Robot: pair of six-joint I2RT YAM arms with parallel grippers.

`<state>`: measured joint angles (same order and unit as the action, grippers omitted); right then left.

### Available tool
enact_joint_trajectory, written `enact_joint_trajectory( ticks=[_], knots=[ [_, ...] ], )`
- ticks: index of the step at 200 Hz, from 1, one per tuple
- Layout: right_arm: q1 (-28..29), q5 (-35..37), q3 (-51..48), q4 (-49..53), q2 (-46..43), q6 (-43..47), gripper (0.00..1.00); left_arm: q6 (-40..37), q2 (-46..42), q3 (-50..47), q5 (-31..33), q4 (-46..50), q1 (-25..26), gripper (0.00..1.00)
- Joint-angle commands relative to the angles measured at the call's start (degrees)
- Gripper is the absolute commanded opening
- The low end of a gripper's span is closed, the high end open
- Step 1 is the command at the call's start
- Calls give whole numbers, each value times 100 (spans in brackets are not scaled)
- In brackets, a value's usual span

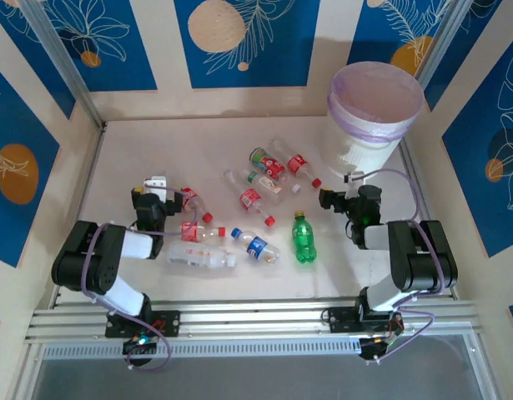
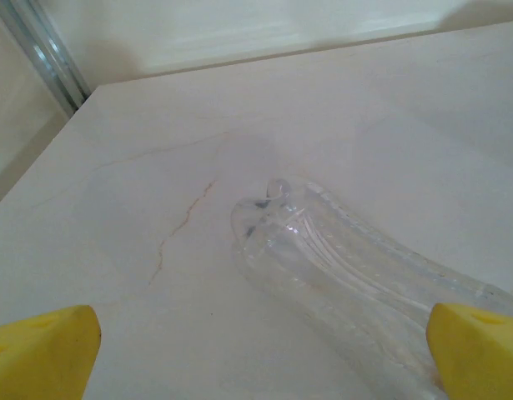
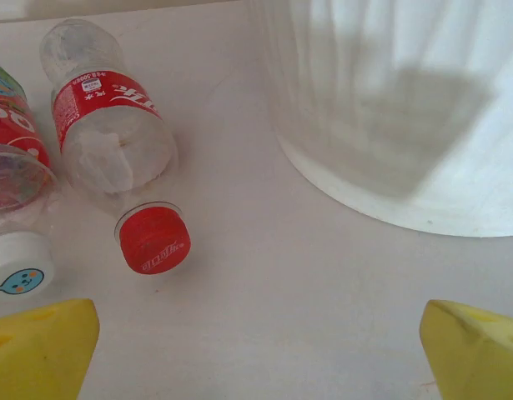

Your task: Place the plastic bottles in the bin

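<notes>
Both of my grippers stand wide open and hold nothing. The bin [image 1: 364, 150] stands at the far right of the desk [image 1: 156, 142], and I give every place from it. The plastic bottles [image 1: 260, 196] all lie on their sides on the desk, left of the bin and nearer the arms than it is. A green bottle [image 1: 303, 237] and a blue-labelled one [image 1: 256, 245] are on the arms' side of that scatter.

The left gripper [image 2: 260, 358] is the one far from the bin, low over a clear bottle [image 2: 339, 267] at the scatter's far-from-bin edge. The bottle's base points away from the camera, and its body runs toward one finger rather than midway between the two. I judge the good move is to shift sideways until the bottle is centred. Then I would come down and close across the straight body, not the taper. The thin plastic will likely squash and could squirt out.

The right gripper [image 3: 260, 350] hovers low just beside the bin's foot. A red-capped bottle [image 3: 114, 133] lies ahead of it on the side away from the bin, which looks like the short carry.

The bin wears a lilac bag [image 1: 375, 87] folded over its rim. From above I make out no bottle in it, though its bottom is hard to read.
</notes>
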<state>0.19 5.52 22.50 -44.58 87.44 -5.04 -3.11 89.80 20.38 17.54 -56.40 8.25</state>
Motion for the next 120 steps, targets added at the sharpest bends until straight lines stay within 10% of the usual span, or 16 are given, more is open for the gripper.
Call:
enact_joint_trajectory(
  ticks=[1,120],
  knots=[
    [-21,-76,144,-150,-16,-67,99,48,29,-44,-84,-143,-61,100],
    [-37,-109,158,-122,-8,-92,99,65,38,-17,-106,-93,-71,100]
  ],
)
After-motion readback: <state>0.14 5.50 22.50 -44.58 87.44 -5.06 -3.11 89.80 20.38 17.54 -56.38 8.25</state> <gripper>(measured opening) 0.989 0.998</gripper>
